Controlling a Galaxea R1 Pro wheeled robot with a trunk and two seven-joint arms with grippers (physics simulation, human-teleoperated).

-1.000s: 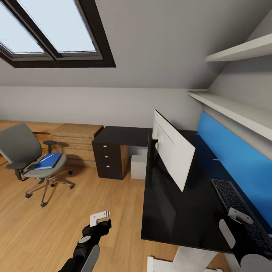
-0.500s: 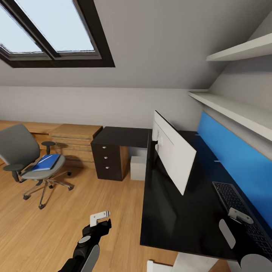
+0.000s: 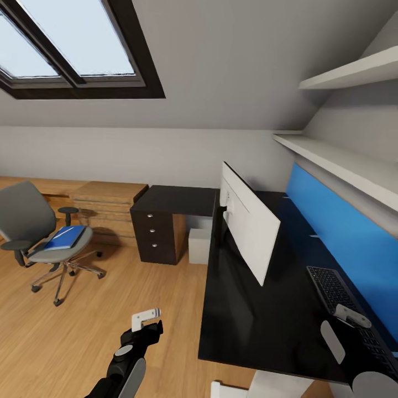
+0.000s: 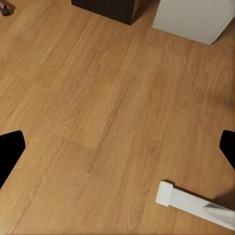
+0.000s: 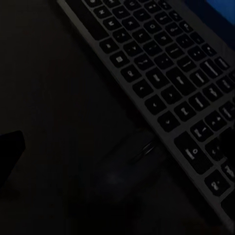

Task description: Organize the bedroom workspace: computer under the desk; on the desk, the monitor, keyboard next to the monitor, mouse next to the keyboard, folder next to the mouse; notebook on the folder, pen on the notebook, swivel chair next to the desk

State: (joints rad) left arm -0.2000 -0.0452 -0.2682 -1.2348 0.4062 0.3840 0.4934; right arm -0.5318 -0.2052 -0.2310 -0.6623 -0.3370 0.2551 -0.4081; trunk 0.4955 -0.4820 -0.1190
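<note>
The glossy black surface [image 3: 265, 326] of the L-shaped desk runs along the right wall beneath a blue wall panel [image 3: 342, 232]. The monitor [image 3: 249, 226] stands on it, turned so its pale back faces the room. Nearer and further right, the keyboard [image 3: 345, 309] lies flat close to the blue panel. In the right wrist view the mouse [image 5: 129, 164], a dark rounded lump, sits just beside the keyboard's long edge, possibly touching it; the light there is too dim to be sure.

The right gripper [image 3: 351, 316] hovers over the near end of the keyboard; whether its fingers are spread or pressed together I cannot tell. The left gripper [image 3: 146, 318] hangs over the wooden floor [image 3: 83, 337] to the left of the desk, holding nothing, and its fingers stand wide apart in the left wrist view.

At the far end, the computer [image 3: 199, 246] rests on the floor under the desk, just right of the dark drawer unit [image 3: 155, 235]. Well to the left, apart from the desk, the swivel chair [image 3: 41, 232] stands on the floor with the blue folder [image 3: 66, 237] lying on its seat.
</note>
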